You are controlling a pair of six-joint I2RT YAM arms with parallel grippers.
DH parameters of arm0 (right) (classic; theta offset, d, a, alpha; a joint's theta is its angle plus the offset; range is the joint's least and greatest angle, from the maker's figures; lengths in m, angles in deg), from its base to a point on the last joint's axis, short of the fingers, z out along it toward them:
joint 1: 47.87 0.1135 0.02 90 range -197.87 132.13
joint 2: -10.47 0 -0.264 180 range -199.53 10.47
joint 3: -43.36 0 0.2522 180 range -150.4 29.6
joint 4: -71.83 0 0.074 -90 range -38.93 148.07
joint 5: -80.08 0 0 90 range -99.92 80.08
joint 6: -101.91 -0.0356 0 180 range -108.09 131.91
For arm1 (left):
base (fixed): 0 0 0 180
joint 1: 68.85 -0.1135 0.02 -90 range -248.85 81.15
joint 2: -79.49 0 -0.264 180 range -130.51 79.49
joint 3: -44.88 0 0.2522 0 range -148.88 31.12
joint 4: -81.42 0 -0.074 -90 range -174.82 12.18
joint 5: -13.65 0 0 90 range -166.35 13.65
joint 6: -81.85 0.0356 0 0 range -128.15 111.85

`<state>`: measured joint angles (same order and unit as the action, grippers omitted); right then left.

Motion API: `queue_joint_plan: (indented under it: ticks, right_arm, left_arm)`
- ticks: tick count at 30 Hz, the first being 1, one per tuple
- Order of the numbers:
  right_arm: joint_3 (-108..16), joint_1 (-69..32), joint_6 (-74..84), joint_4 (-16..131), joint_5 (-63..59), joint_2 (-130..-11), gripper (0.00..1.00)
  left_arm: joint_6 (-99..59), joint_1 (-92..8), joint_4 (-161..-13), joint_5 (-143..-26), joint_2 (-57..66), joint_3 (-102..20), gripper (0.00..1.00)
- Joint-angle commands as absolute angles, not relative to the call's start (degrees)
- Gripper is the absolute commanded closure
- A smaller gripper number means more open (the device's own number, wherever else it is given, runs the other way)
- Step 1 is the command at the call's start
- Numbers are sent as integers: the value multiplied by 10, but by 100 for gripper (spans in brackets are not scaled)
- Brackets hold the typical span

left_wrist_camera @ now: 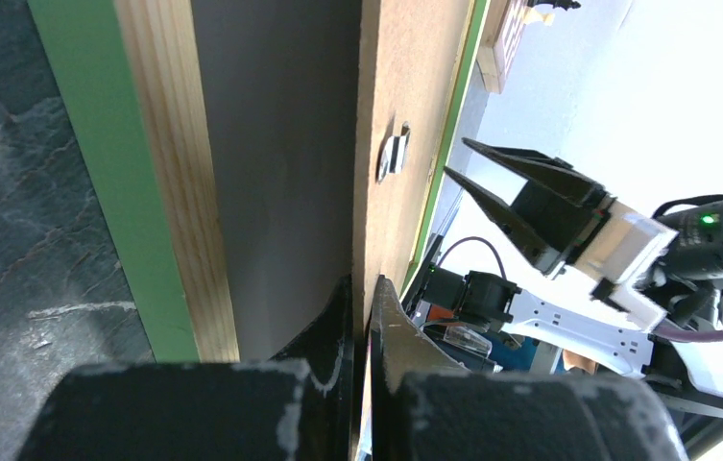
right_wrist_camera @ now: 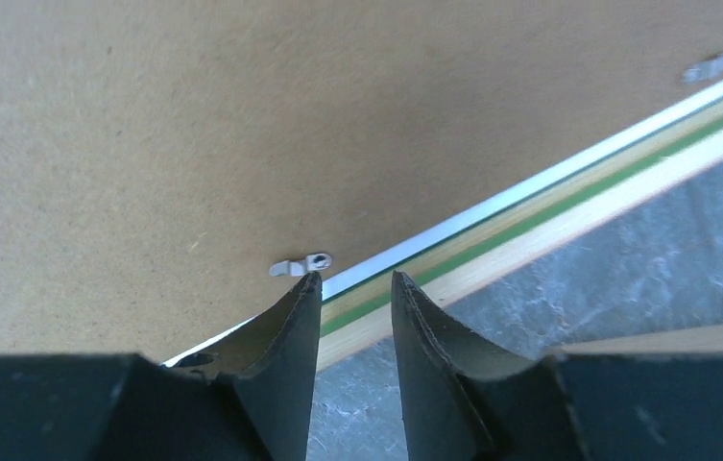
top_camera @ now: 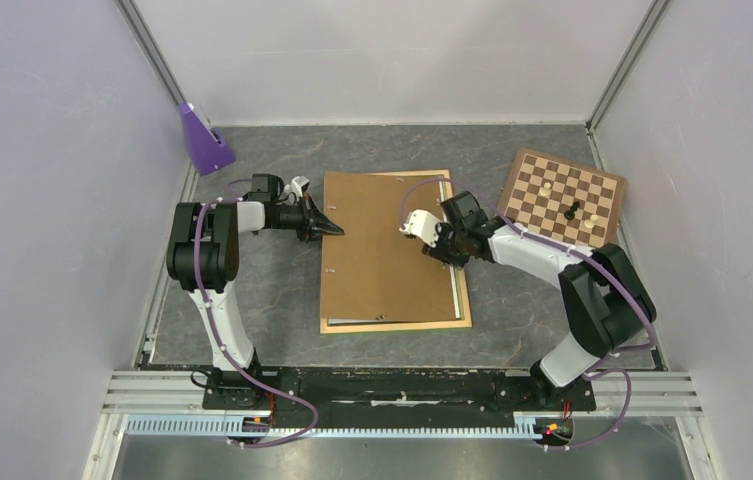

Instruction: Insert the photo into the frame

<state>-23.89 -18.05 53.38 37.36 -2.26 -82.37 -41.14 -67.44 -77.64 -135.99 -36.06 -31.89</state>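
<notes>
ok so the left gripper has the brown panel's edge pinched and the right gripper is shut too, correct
Not quite. The right gripper is open: the right wrist view shows its jaws apart over the frame edge, with nothing between them. The rest holds: the left gripper does have the brown panel pinched at its edge.

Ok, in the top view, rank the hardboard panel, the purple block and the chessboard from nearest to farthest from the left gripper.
1. hardboard panel: centre of the table, its left edge right at the left gripper.
2. purple block: back-left corner.
3. chessboard: far right, at the back.
</notes>
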Motion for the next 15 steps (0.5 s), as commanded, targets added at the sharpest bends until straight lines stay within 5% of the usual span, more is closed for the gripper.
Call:
queue_joint_plan:
  ticks: [1,15]
  right_arm:
    - [-290,-184,464,395,-66,-776,64]
    - [-233,-250,259,504,-144,-747,58]
  left_arm:
    - [-390,-680,-752,-1207,-359,-306,98]
    - [-411,-681,-780,-1237,-374,-299,98]
